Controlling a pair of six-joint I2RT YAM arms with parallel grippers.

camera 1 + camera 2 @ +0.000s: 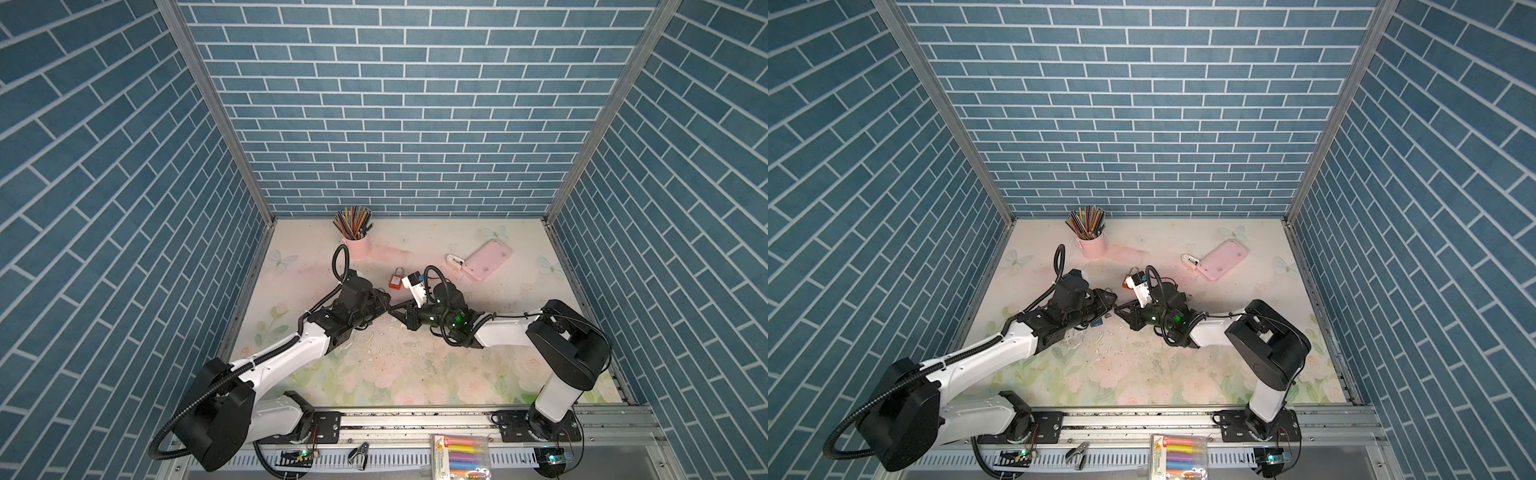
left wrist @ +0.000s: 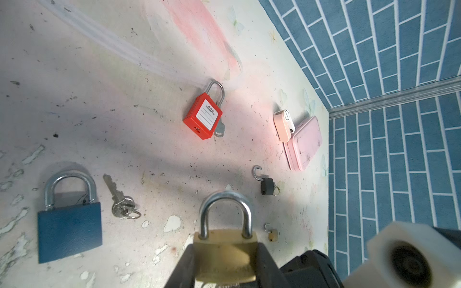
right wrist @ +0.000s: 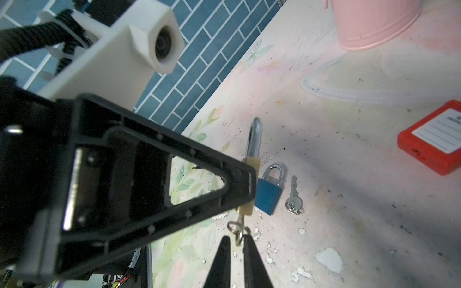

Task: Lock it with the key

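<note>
The right gripper [image 3: 235,240] has its two fingers almost together. The ring [image 3: 234,228] of the key [image 3: 240,220] sits between them. I cannot tell if they pinch it or only stand beside it. The key sticks out of the bottom of the gold lock [image 3: 252,162]. The left gripper [image 2: 225,259] is pressed on the two sides of that lock. It holds the lock up off the tabletop [image 1: 415,374], near the middle and a bit toward the left edge.

The step now, I think, is getting hold of the key. Next the right fingers need to squeeze the flat head of the key, not just the loose ring. Then they need to twist it while the left gripper stops the lock from turning.

The lock looks about level. Its long way runs from the silver loop [image 2: 225,204] at the back to the keyhole at the front. Both ends of the loop sit in the body. The key lies along the same line, tip toward the back in the lock, ring end toward the front. A blue lock [image 3: 268,197] lies flat on the tabletop, farther toward the left edge.
</note>
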